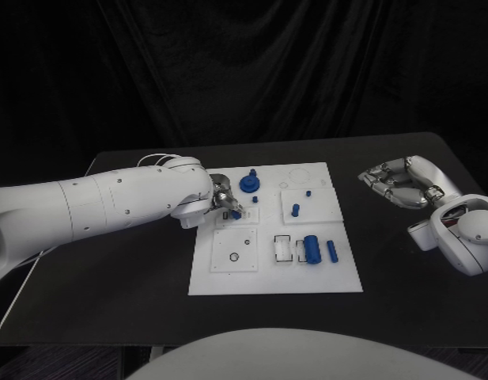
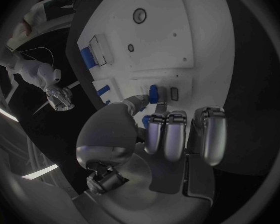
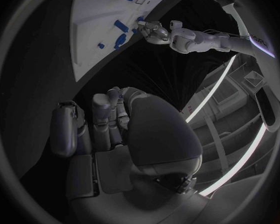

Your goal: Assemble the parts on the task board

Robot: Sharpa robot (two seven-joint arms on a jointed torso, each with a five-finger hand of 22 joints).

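My left hand [image 1: 223, 198] is over the board's [image 1: 272, 277] left edge, pinching a small blue part [image 2: 153, 93] between thumb and a finger, its end against the board beside a small rectangular slot [image 2: 174, 93]. On the board, a round blue part [image 1: 251, 184] stands near the far edge, a short peg [image 1: 295, 210] lies mid-board, and a thick cylinder [image 1: 312, 248] and a thin pin [image 1: 331, 251] lie side by side just past a rectangular recess [image 1: 282, 248]. My right hand [image 1: 401, 181] hangs off the board over the table [image 1: 107, 301], fingers curled in on nothing.
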